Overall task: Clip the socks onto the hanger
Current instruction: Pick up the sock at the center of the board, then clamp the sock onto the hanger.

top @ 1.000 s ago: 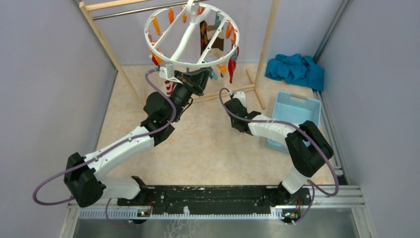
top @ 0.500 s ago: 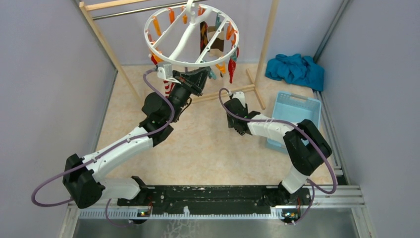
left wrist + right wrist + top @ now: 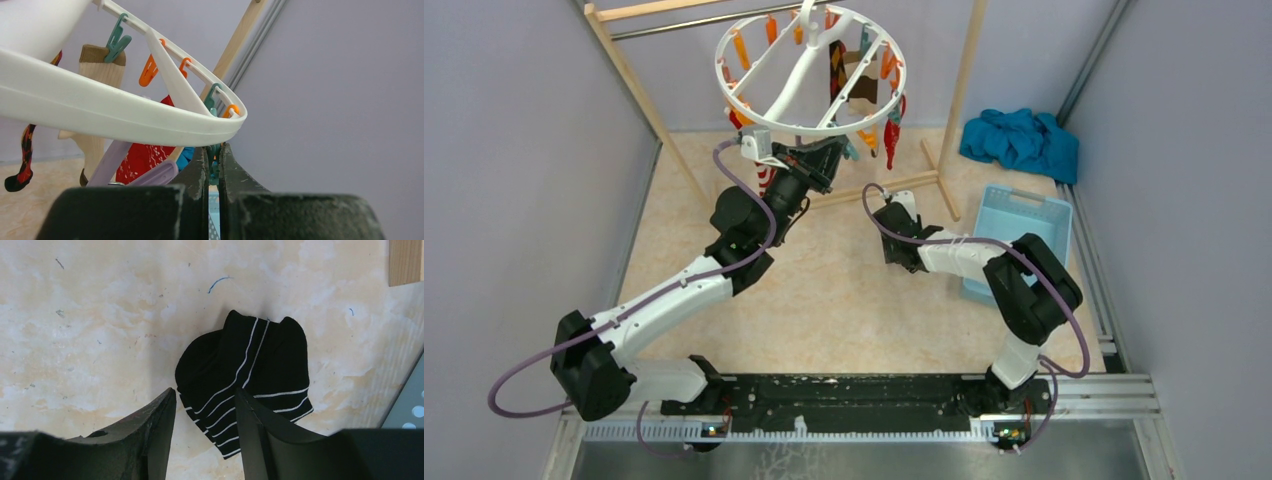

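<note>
The white ring hanger (image 3: 754, 110) hangs from the rod at the back, and its rim fills the top of the left wrist view (image 3: 100, 112). My left gripper (image 3: 834, 150) is under its near rim, jaws pinched on a teal clip (image 3: 215, 162). A red patterned sock (image 3: 891, 135), a dark argyle sock (image 3: 836, 68) and a red-and-white striped sock (image 3: 767, 178) hang from clips. The black sock with thin white stripes (image 3: 247, 375) lies crumpled on the table. My right gripper (image 3: 205, 392) is open just above it, a finger on either side of its near corner; it is right of the left gripper in the top view (image 3: 890, 222).
The wooden rack's post (image 3: 959, 90) and foot bar (image 3: 894, 185) stand just behind my right gripper. A light blue basket (image 3: 1019, 230) sits to the right, with a teal-blue cloth heap (image 3: 1019, 140) behind it. Grey walls close both sides.
My right arm has come down a little, its elbow swinging in. The left gripper stays at the clip and the ring has barely swayed.
</note>
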Robot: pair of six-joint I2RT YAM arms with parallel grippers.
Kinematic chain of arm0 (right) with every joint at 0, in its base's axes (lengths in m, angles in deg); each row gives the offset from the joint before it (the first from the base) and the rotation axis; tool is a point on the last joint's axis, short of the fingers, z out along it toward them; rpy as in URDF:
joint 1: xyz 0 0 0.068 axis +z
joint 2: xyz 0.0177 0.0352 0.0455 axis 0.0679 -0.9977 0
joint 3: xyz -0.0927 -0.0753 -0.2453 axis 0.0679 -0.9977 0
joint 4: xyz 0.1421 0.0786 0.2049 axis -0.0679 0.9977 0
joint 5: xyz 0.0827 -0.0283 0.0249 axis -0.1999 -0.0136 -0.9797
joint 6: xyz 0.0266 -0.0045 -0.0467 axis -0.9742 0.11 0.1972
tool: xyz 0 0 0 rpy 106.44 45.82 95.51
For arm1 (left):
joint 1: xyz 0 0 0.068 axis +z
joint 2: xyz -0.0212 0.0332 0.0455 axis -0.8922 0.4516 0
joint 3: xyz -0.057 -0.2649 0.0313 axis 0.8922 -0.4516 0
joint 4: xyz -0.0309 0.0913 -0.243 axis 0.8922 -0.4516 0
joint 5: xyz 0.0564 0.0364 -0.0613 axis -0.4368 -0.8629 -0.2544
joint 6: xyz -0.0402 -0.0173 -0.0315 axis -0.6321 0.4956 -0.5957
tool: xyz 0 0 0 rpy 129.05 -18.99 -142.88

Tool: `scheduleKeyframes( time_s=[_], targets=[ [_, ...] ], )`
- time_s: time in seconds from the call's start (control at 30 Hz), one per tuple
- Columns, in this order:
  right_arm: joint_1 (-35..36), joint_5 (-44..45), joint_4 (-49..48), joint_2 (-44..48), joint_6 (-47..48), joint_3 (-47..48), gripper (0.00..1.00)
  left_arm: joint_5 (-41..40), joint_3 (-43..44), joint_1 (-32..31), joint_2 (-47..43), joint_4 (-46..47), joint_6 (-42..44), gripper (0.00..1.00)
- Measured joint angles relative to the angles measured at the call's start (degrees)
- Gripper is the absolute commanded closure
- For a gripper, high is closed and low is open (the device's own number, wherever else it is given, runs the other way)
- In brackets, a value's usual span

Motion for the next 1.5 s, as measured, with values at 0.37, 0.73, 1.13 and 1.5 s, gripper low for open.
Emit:
scheduleKeyframes(
  time_s=[0.37, 0.73, 1.13, 1.5],
  targets=[
    [-1.42, -0.09, -0.13, -0.09, -1.64, 0.00, 0.97, 0.02, -0.13, 0.15, -0.02, 0.00, 0.00, 1.00],
    [-2.62, -0.31, -0.68, 9.01, -0.98, -3.30, 1.00, 0.04, -0.15, 0.24, -0.02, 0.00, 0.00, 1.00],
    [-3.76, -22.29, -7.63, 39.93, 13.05, -10.36, 1.00, 1.07, -0.15, 0.52, -0.02, 0.00, -0.02, 1.00],
    [-3.76, -37.00, -8.24, 40.63, 15.78, -6.10, 1.00, 1.64, -0.15, 0.52, -1.09, 0.00, -0.02, 1.00]
  ],
)
